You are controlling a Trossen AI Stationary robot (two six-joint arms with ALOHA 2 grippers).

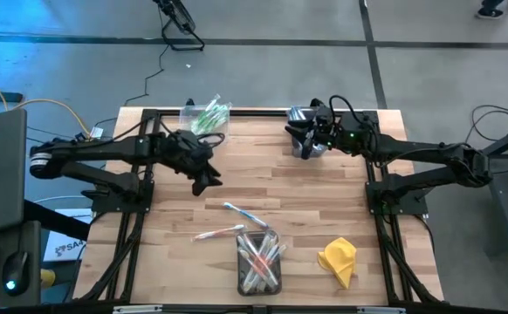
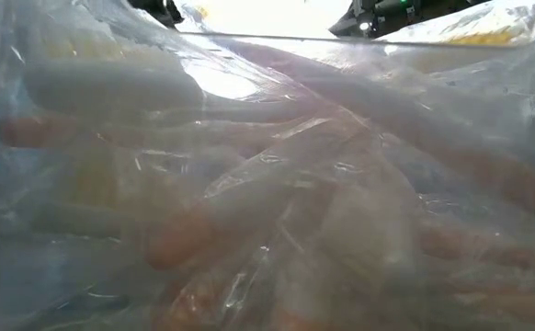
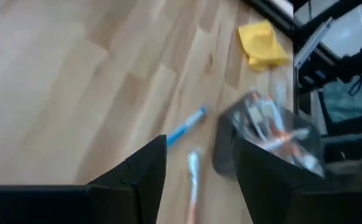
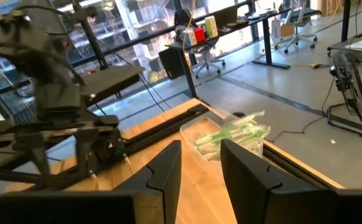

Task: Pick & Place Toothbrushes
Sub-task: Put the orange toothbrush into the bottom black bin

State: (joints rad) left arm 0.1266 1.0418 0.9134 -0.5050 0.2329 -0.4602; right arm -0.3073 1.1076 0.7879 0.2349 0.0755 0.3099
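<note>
Wooden table: both end effectors, left and right, seemingly released, empty, above toothbrushes.

Both arms are matte black, built of slim tubes joined by bulky rounded joints. The left claw has two wedge-shaped black fingers. Black cables loop over the right claw; a small green light seems to glow there.

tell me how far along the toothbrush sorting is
Done: several toothbrushes sit in the near bin, green ones in the far bin. In hand: nothing; the left gripper hovers, jaws open and empty. Left: two loose toothbrushes on the table.
</note>
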